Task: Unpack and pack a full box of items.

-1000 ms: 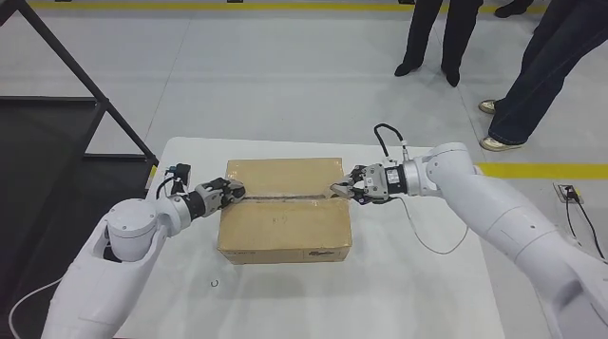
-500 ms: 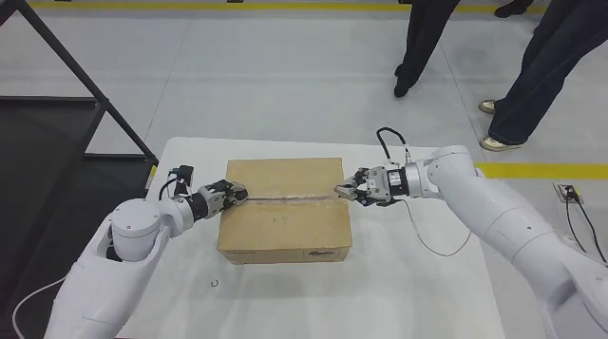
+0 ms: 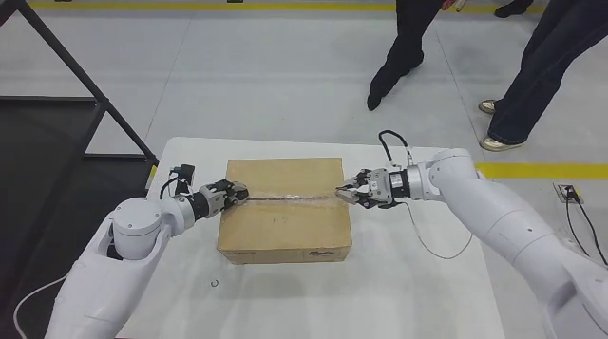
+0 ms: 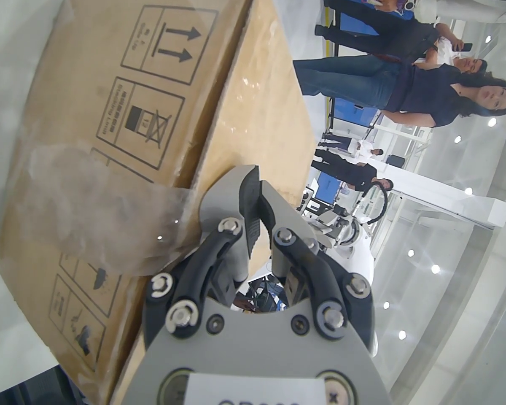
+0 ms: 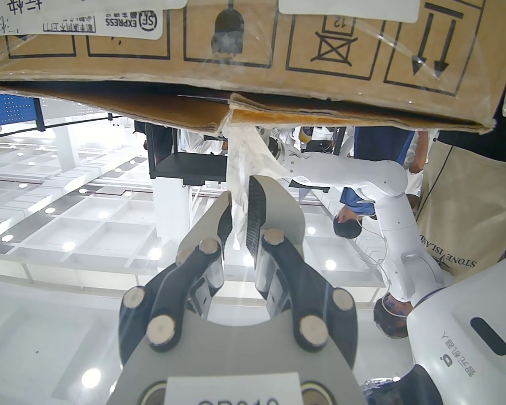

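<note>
The right gripper is opening around a loose strip of tape just off one end of the box — the strip runs from the top seam straight into its jaws. The left gripper, fingers together, sits at the seam's opposite end. The box lies on the table between them — seam running gripper to gripper.

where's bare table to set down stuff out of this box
Bare: the white table strip between the brown cardboard box and the near edge, save a small ring. Crowded: both box ends, the left gripper at one, the right gripper opening around clear tape at the other.
</note>
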`<state>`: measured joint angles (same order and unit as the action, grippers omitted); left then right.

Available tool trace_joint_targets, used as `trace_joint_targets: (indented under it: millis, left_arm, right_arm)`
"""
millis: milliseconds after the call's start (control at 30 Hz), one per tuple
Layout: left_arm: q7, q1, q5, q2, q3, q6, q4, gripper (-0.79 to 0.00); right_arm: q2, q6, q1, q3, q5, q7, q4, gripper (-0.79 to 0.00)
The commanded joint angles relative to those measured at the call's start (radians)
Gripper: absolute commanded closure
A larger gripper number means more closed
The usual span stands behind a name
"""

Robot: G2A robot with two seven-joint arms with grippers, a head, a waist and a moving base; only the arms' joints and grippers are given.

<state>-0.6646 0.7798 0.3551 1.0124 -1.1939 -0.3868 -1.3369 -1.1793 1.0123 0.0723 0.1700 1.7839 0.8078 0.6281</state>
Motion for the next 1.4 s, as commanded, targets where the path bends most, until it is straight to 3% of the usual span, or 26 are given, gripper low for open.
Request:
trace_joint_targets:
  millis: [0,533,1367]
  left_arm:
    - [0.000,0.000,-0.001,0.001,0.000,-0.001,0.000,0.000]
    - [-0.003,-0.004,-0.013,0.006,0.005,-0.007,0.003,0.000]
    - [-0.001,-0.002,-0.038,0.013,0.008,-0.013,0.004,0.000]
  right_arm:
    - [0.001,0.000,0.001,0.000,0.001,0.000,0.000,-0.135]
    - [0.013,0.000,0.002,0.000,0.013,0.000,0.008,-0.305]
    - [0.035,0.000,0.000,0.000,0.025,0.000,0.011,-0.379]
